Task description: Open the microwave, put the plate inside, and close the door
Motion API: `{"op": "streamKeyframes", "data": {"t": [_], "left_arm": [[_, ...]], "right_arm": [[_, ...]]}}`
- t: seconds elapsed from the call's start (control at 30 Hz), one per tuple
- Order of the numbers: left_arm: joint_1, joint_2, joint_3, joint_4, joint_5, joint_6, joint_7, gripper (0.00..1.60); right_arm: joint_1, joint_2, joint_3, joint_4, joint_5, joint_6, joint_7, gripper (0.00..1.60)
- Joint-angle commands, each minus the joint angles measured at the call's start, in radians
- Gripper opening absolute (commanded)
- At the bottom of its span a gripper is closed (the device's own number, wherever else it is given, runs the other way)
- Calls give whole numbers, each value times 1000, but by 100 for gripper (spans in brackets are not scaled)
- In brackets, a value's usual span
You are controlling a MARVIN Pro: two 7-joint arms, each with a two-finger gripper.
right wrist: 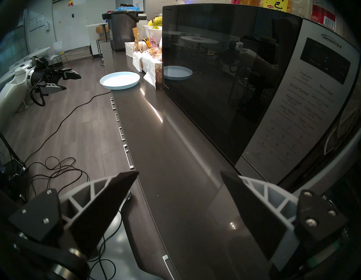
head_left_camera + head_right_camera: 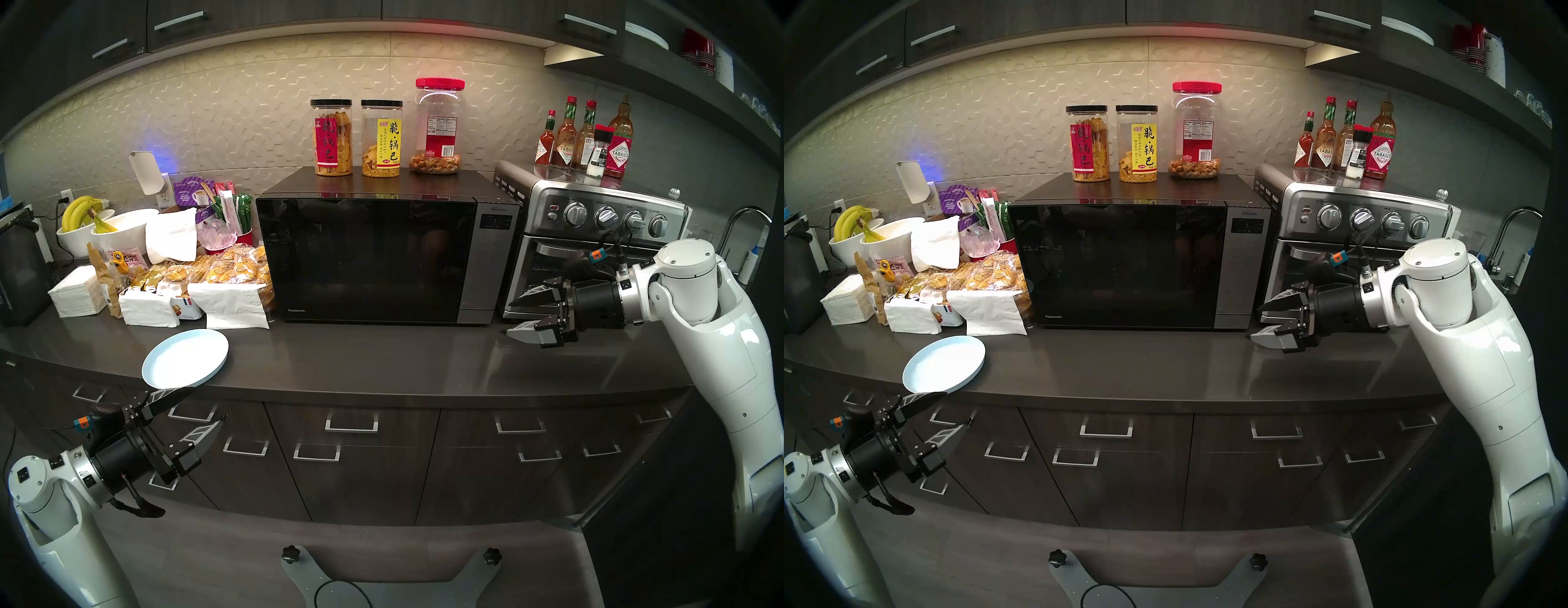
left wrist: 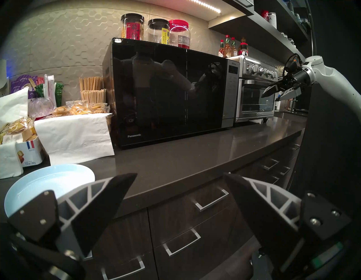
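a: while the left arm reaches up from below the counter, where does its gripper sit?

b: the left gripper is out in front of the drawer fronts, angled up and to the right, fingers spread and empty. its upper finger tip lies just under the near rim of the plate; whether it touches, i can't tell.

a: and the plate?

b: round, shallow, pale blue-white, raised rim, nothing on it. it rests at the counter's front edge, overhanging a little, left of the microwave and just in front of the napkins and wrapped pastries.

a: the microwave itself?

b: black box, silver control strip on its right. the door is flush shut, glossy dark glass, "panasonic" at the lower edge. three snack jars stand on top.

a: further right?

b: the right arm comes in level from the right, in front of the toaster oven. the right gripper points left at the microwave's lower right corner, near but apart from it, fingers parted one above the other, holding nothing, well above the counter.
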Motion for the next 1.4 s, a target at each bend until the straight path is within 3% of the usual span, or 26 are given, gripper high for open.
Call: {"op": "streamKeyframes", "data": {"t": [0.0, 1.37], "left_arm": [[0, -1, 1, -9, -4, 0, 1, 160], [-3, -3, -1, -9, -1, 0, 1, 160]], "right_arm": [[9, 0, 6, -2, 2, 0, 0, 160], [9, 0, 6, -2, 2, 0, 0, 160]]}}
